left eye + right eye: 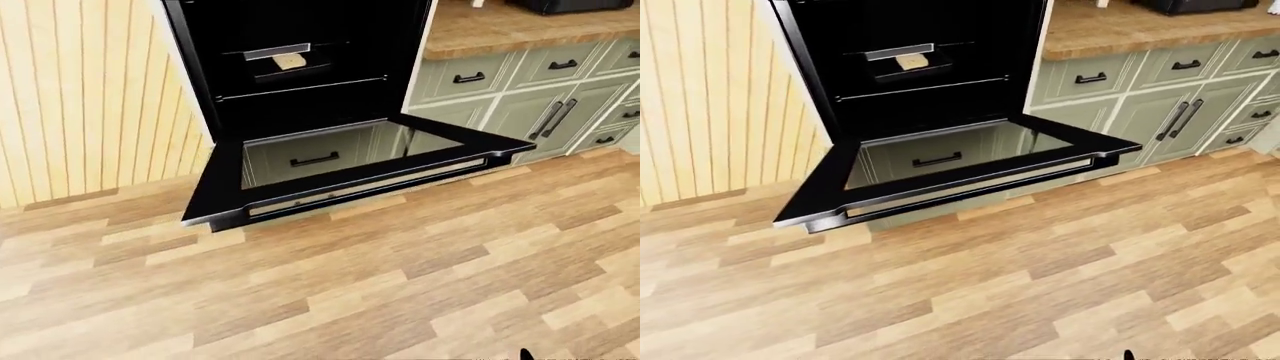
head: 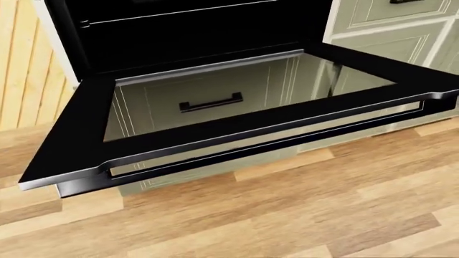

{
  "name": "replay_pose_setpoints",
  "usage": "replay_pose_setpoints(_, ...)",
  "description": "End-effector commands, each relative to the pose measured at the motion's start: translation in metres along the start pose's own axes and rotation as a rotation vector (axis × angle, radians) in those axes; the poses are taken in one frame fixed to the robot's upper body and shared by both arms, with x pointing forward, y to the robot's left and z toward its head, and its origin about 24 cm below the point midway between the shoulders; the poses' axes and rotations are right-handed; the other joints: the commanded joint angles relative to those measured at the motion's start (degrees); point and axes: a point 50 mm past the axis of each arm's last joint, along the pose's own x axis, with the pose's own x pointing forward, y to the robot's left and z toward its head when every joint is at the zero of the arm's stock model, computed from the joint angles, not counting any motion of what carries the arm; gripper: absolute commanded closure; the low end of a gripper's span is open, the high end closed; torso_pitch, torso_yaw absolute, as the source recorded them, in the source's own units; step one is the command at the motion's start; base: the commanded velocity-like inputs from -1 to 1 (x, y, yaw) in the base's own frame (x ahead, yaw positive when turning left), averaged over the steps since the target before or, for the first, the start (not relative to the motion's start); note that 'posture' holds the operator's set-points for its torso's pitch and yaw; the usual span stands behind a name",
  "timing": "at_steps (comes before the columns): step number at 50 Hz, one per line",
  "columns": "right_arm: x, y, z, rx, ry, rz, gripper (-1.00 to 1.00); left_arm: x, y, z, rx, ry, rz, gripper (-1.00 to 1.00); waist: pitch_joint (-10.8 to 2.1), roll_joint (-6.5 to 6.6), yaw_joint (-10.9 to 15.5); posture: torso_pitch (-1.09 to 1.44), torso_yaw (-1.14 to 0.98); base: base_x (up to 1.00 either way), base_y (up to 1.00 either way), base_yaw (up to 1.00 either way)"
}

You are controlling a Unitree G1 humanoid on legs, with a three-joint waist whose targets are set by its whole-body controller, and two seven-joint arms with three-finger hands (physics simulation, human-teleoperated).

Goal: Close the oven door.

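The oven door [image 1: 350, 176] hangs wide open and flat, just above the wood floor [image 1: 400, 285]. No robot hand shows, so I cannot tell its grip.

No readable text, label, brand, number or sign anywhere in view.

You face the oven [image 1: 920, 67], set into the far wall, with its oven door [image 1: 350, 169] folded down flat and jutting toward you over the floor [image 1: 380, 285]. The door's handle bar [image 2: 258, 148] runs along its near edge. Inside the oven, a tray [image 1: 905, 64] sits on a rack, above the door. To the left of the oven stands a panelled wall [image 1: 80, 97]. To the right are cabinets [image 1: 1160, 97] with drawers, and a worktop [image 1: 1140, 26] lies on them.
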Motion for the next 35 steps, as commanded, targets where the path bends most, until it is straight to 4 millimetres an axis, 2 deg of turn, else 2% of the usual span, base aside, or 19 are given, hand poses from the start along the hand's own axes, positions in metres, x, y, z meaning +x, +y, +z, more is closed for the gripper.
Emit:
replay_pose_setpoints(1, 0.0020, -0.0070, 0.0070, -0.007, -0.037, -0.021, -1.00, 0.0042, 0.0085, 0.0099, -0.005, -0.052, 0.034, -1.00, -0.35, 0.01, -0.13, 0.00, 0.00, 0.00, 0.38, 0.00)
replay_pose_setpoints(2, 0.0020, -0.0068, 0.0070, -0.007, -0.037, -0.020, -1.00, 0.0041, 0.0085, 0.0098, -0.005, -0.052, 0.034, -1.00, -0.47, -0.91, -0.20, 0.00, 0.00, 0.00, 0.39, 0.00)
replay_pose_setpoints(3, 0.0020, -0.0068, 0.0069, -0.006, -0.036, -0.020, -1.00, 0.0041, 0.0084, 0.0098, -0.005, -0.052, 0.034, -1.00, -0.94, -2.37, -0.40, 0.00, 0.00, 0.00, 0.38, 0.00)
replay_pose_setpoints(4, 0.0019, -0.0068, 0.0069, -0.007, -0.036, -0.020, -1.00, 0.0041, 0.0083, 0.0098, -0.005, -0.052, 0.033, -1.00, -0.49, -0.47, -0.98, 0.00, 0.00, 0.00, 0.38, 0.00)
replay_pose_setpoints(7, 0.0019, -0.0064, 0.0068, -0.007, -0.036, -0.019, -1.00, 0.0043, 0.0082, 0.0101, -0.005, -0.052, 0.034, -1.00, -1.20, -0.94, -0.75, 0.00, 0.00, 0.00, 0.39, 0.00)
replay_pose_setpoints(9, 0.0017, -0.0067, 0.0066, -0.007, -0.036, -0.020, -1.00, 0.0044, 0.0082, 0.0102, -0.005, -0.051, 0.034, -1.00, -1.25, -0.27, -0.47, 0.00, 0.00, 0.00, 0.38, 0.00)
replay_pose_setpoints(13, 0.0018, -0.0067, 0.0067, -0.006, -0.036, -0.019, -1.00, 0.0044, 0.0083, 0.0101, -0.005, -0.051, 0.034, -1.00, -0.77, 2.91, -0.34, 0.00, 0.00, 0.00, 0.38, 0.00)
replay_pose_setpoints(15, 0.0020, -0.0066, 0.0070, -0.006, -0.037, -0.018, -1.00, 0.0043, 0.0084, 0.0100, -0.006, -0.051, 0.034, -1.00, -1.19, 6.00, -0.19, 0.00, 0.00, 0.00, 0.38, 0.00)
replay_pose_setpoints(16, 0.0021, -0.0066, 0.0071, -0.006, -0.037, -0.018, -1.00, 0.0044, 0.0084, 0.0101, -0.006, -0.051, 0.034, -1.00, -2.00, 8.72, 0.14, 0.00, 0.00, 0.00, 0.38, 0.00)
replay_pose_setpoints(17, 0.0020, -0.0068, 0.0070, -0.006, -0.037, -0.018, -1.00, 0.0042, 0.0083, 0.0099, -0.006, -0.052, 0.033, -1.00, -2.07, 7.35, 0.33, 0.00, 0.00, 0.00, 0.38, 0.00)
replay_pose_setpoints(19, 0.0019, -0.0067, 0.0069, -0.006, -0.037, -0.018, -1.00, 0.0039, 0.0086, 0.0094, -0.006, -0.051, 0.034, -1.00, -0.81, 6.48, 0.67, 0.00, 0.00, 0.00, 0.39, 0.00)
replay_pose_setpoints(29, 0.0019, -0.0067, 0.0069, -0.006, -0.036, -0.018, -1.00, 0.0042, 0.0083, 0.0099, -0.006, -0.051, 0.034, -1.00, -0.51, 0.87, 0.26, 0.00, 0.00, 0.00, 0.38, 0.00)
replay_pose_setpoints(31, 0.0019, -0.0063, 0.0068, -0.007, -0.036, -0.017, -1.00, 0.0043, 0.0081, 0.0099, -0.005, -0.051, 0.034, -1.00, -0.72, -1.16, 0.16, 0.00, 0.00, 0.00, 0.39, 0.00)
replay_pose_setpoints(32, 0.0018, -0.0064, 0.0067, -0.007, -0.036, -0.017, -1.00, 0.0043, 0.0082, 0.0099, -0.006, -0.050, 0.034, -1.00, -1.32, -2.85, -0.07, 0.00, 0.00, 0.00, 0.38, 0.00)
replay_pose_setpoints(33, 0.0018, -0.0065, 0.0067, -0.007, -0.036, -0.017, -1.00, 0.0043, 0.0081, 0.0100, -0.006, -0.050, 0.034, -1.00, -0.74, 0.00, -0.59, 0.00, 0.00, 0.00, 0.38, 0.00)
replay_pose_setpoints(35, 0.0017, -0.0065, 0.0065, -0.007, -0.036, -0.018, -1.00, 0.0043, 0.0081, 0.0100, -0.006, -0.051, 0.034, -1.00, -1.12, -0.96, -0.54, 0.00, 0.00, 0.00, 0.38, 0.00)
